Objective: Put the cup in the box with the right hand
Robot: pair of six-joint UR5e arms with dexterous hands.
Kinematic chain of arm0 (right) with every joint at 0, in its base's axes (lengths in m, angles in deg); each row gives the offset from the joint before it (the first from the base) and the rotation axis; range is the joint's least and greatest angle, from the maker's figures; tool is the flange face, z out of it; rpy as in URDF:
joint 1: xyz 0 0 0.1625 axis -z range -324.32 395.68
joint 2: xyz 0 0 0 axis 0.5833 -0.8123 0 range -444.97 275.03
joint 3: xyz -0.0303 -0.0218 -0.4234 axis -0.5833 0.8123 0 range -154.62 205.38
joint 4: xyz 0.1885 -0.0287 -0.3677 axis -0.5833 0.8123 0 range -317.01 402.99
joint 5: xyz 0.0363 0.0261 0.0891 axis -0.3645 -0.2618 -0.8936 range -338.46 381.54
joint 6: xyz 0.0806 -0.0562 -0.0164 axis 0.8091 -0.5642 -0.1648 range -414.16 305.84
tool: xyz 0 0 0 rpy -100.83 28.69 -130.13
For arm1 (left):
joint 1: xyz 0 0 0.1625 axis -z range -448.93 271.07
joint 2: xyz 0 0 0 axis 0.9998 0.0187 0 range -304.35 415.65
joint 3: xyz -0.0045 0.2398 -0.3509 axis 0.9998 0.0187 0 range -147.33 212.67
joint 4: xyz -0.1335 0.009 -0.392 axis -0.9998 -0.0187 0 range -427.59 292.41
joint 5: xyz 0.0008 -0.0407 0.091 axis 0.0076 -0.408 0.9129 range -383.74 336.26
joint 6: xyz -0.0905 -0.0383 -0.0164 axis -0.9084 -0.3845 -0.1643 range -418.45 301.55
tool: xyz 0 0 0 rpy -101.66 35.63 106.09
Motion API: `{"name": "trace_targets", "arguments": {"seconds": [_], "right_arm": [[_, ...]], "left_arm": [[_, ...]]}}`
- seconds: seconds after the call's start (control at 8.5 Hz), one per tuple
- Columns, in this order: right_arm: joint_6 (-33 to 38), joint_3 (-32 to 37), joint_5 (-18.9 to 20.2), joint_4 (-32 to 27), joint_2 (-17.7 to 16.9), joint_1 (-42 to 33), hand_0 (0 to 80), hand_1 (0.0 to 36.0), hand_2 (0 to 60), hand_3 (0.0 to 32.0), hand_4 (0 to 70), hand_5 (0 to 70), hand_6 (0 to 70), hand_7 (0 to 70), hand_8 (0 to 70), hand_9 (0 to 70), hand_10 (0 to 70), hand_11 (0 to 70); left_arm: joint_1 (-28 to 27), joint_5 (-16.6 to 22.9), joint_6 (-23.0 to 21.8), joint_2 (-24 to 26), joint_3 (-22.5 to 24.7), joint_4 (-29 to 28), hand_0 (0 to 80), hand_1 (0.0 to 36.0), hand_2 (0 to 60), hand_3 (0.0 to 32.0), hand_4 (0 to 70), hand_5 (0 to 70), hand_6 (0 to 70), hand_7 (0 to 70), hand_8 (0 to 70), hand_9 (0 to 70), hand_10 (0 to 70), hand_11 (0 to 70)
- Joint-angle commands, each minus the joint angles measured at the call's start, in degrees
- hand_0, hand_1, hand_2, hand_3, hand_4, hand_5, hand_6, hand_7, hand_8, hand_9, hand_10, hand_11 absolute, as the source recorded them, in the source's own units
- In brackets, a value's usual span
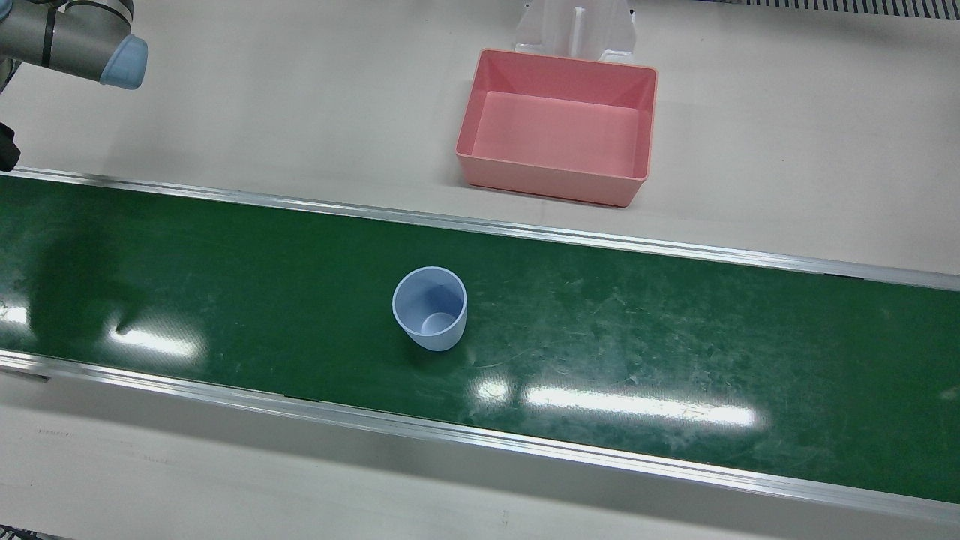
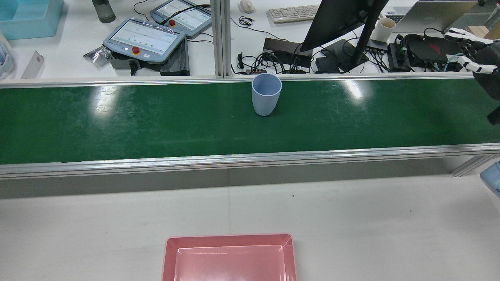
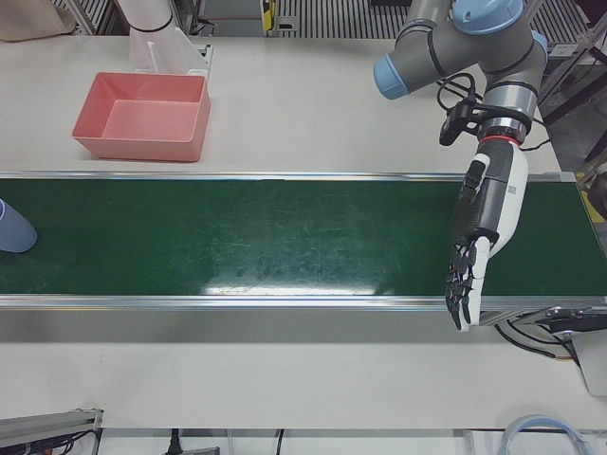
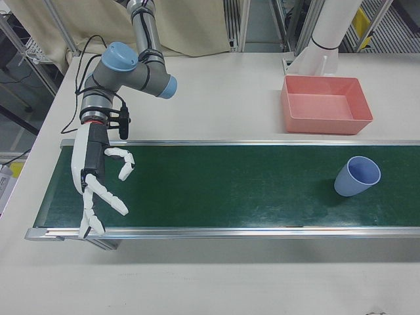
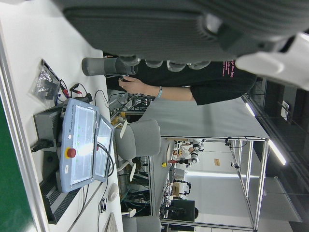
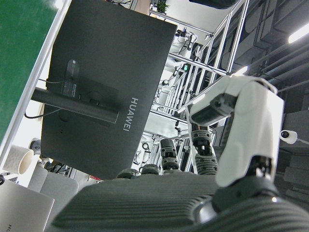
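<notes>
Nothing of the task is done yet, as far as the pictures show. The cup (image 1: 430,308) stands upright and alone on the green conveyor belt (image 1: 675,330), mouth up, with no hand near it. The pink box (image 1: 556,124) sits empty on the pale tabletop (image 1: 787,150) on the robot's side of the belt, well apart from the cup. Reaching, grasping, carrying and releasing all remain.

The right hand (image 4: 98,184) hangs over the far end of the belt on its own side, well apart from the cup, its fingers (image 4: 108,194) spread apart and holding nothing. The left hand (image 3: 479,242) hangs over the opposite end of the belt, held nearly level, also holding nothing; its fingers (image 3: 462,284) lie nearly straight and close alongside one another.

The cup is a plain pale blue tumbler with no handle, slightly tapered so the base is narrower than the rim. Its wall looks smooth and matte, and its inside is empty. I judge it light and rigid, likely easy to wrap around the side, though its taper could let it slip downward in a loose hold.
</notes>
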Motion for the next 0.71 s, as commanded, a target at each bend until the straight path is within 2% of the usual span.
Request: {"name": "trace_targets", "arguments": {"seconds": [0.0,0.12,0.24,0.35,0.47,0.59], "right_arm": [[0.05,-0.19,0.11,0.03,0.12,0.45,47.6,10.6,5.4,0.0,13.8,3.1,4.9,20.8,0.0,4.6,0.0,0.0],[0.05,-0.28,0.29,0.03,0.12,0.71,48.1,11.8,4.8,0.0,11.5,3.4,4.9,20.9,0.0,4.4,0.0,0.0],[0.14,-0.46,0.29,0.03,0.12,1.15,50.7,12.5,0.0,0.0,12.3,4.0,5.1,21.3,0.0,4.5,0.0,0.0],[0.23,-0.46,0.29,0.03,0.03,1.5,51.2,13.7,3.0,0.0,11.2,4.3,5.3,22.2,0.0,4.4,0.0,0.0],[0.66,-0.46,0.29,0.03,0.03,1.94,50.2,17.0,12.5,0.0,7.8,4.4,5.3,22.2,0.0,4.1,0.0,0.0],[0.67,-0.46,0.29,0.03,0.03,2.47,50.9,15.2,6.2,0.0,10.6,4.3,5.3,22.1,0.0,3.9,0.0,0.0]], "left_arm": [[0.0,0.0,0.0,0.0,-0.07,0.0,0.0,0.0,0.0,0.0,0.0,0.0,0.0,0.0,0.0,0.0,0.0,0.0],[0.0,0.0,0.0,0.0,-0.07,0.0,0.0,0.0,0.0,0.0,0.0,0.0,0.0,0.0,0.0,0.0,0.0,0.0],[0.0,0.0,0.0,0.0,-0.07,0.0,0.0,0.0,0.0,0.0,0.0,0.0,0.0,0.0,0.0,0.0,0.0,0.0],[0.0,0.0,0.0,0.0,-0.07,0.0,0.0,0.0,0.0,0.0,0.0,0.0,0.0,0.0,0.0,0.0,0.0,0.0],[0.0,0.0,0.0,0.0,-0.07,0.0,0.0,0.0,0.0,0.0,0.0,0.0,0.0,0.0,0.0,0.0,0.0,0.0],[0.0,0.0,0.0,0.0,-0.07,0.0,0.0,0.0,0.0,0.0,0.0,0.0,0.0,0.0,0.0,0.0,0.0,0.0]]}}
